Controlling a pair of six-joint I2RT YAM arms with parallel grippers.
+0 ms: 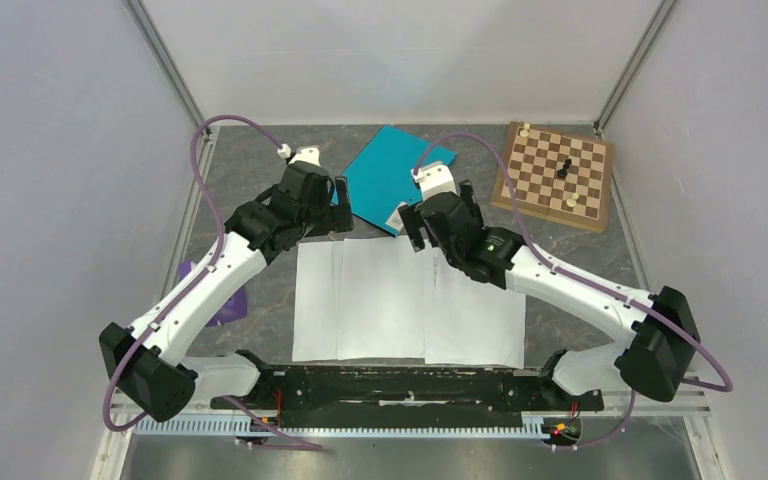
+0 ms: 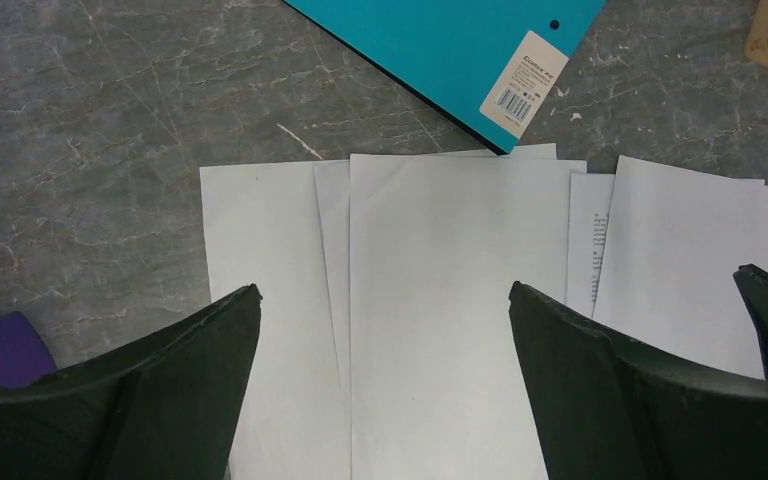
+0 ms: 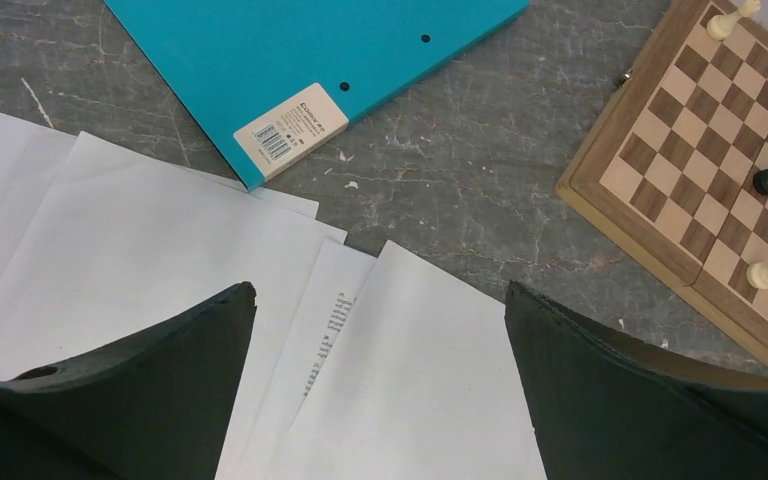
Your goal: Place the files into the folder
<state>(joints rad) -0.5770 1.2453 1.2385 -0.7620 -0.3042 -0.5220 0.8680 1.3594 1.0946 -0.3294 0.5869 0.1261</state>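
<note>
Several white paper files (image 1: pixel 400 300) lie fanned out and overlapping on the grey table in front of the arms; one sheet shows a line of small print. They also show in the left wrist view (image 2: pixel 440 300) and the right wrist view (image 3: pixel 140 240). The teal folder (image 1: pixel 385 175) lies closed and flat just beyond them, its white label at the near corner (image 2: pixel 522 82), (image 3: pixel 292 130). My left gripper (image 1: pixel 345 215) hovers open and empty over the sheets' far left edge (image 2: pixel 382 290). My right gripper (image 1: pixel 415 228) hovers open and empty over their far right edge (image 3: pixel 380 290).
A wooden chessboard (image 1: pixel 555 175) with a few pieces sits at the back right, also in the right wrist view (image 3: pixel 700 180). A purple object (image 1: pixel 222 300) lies at the left under the left arm. White walls enclose the table.
</note>
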